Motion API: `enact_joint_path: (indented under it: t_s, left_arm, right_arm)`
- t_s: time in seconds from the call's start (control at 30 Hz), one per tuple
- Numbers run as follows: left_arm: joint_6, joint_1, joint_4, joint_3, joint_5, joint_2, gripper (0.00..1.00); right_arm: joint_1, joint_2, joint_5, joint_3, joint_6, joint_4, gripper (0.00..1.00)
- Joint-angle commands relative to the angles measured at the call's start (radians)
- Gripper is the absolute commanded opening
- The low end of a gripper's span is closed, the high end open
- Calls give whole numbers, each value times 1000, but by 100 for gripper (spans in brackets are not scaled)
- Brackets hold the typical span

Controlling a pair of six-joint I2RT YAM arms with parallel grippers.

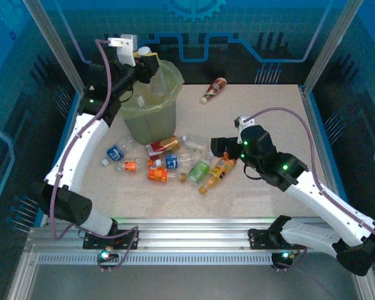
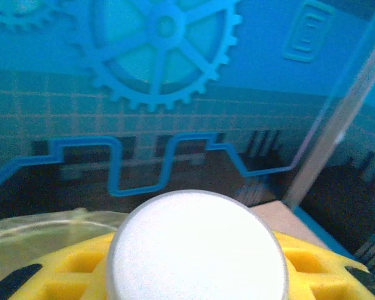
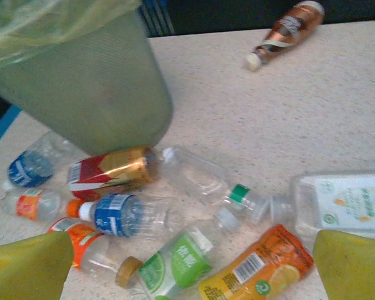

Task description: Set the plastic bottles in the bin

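The bin (image 1: 151, 106), lined with a yellow-green bag, stands at the back left. My left gripper (image 1: 147, 64) hovers over its far rim, shut on a plastic bottle whose white cap (image 1: 143, 50) sticks up. In the left wrist view that cap (image 2: 197, 247) sits between the yellow fingers (image 2: 312, 262) of the gripper (image 2: 194, 272). A red-gold can and several plastic bottles lie in front of the bin: a blue one (image 1: 170, 161), a green one (image 3: 175, 265) and an orange one (image 3: 256, 269). My right gripper (image 1: 220, 150) (image 3: 190, 275) hangs open just above the green and orange bottles.
A brown-labelled bottle (image 1: 214, 89) (image 3: 287, 31) lies alone near the back edge. A white-labelled bottle (image 3: 344, 203) lies at the pile's right side. Left of the pile lie a blue bottle (image 1: 115, 152) and a small orange one (image 1: 130, 165). Blue walls and metal posts enclose the table.
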Motion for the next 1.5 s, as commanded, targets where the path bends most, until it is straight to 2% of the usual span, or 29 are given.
enact_joint_path:
  t_s: [0.0, 0.17, 0.33, 0.57, 1.13, 1.2, 1.33, 1.47]
  left_arm:
    - [60, 47, -15, 48, -80, 34, 23]
    - [61, 85, -59, 69, -73, 94, 24]
    - [58, 102, -92, 68, -59, 151, 27]
    - [56, 110, -140, 74, -45, 237, 28]
    - [17, 110, -210, 33, 31, 343, 43]
    - [11, 110, -211, 31, 48, 352, 47]
    - [-12, 110, -210, 31, 79, 368, 61]
    - [-37, 110, -207, 37, 117, 378, 69]
  right_arm:
    - [8, 20, 128, 41, 104, -121, 100]
    - [-32, 27, 162, 43, 223, -233, 100]
    - [-88, 9, 122, 5, 296, -275, 100]
    - [-128, -2, 90, -27, 338, -311, 100]
    - [-139, 126, 17, -39, 403, -360, 100]
    - [-139, 136, 3, -46, 409, -355, 100]
    - [-136, 157, -31, -66, 426, -337, 100]
    - [-132, 176, -65, -84, 441, -317, 100]
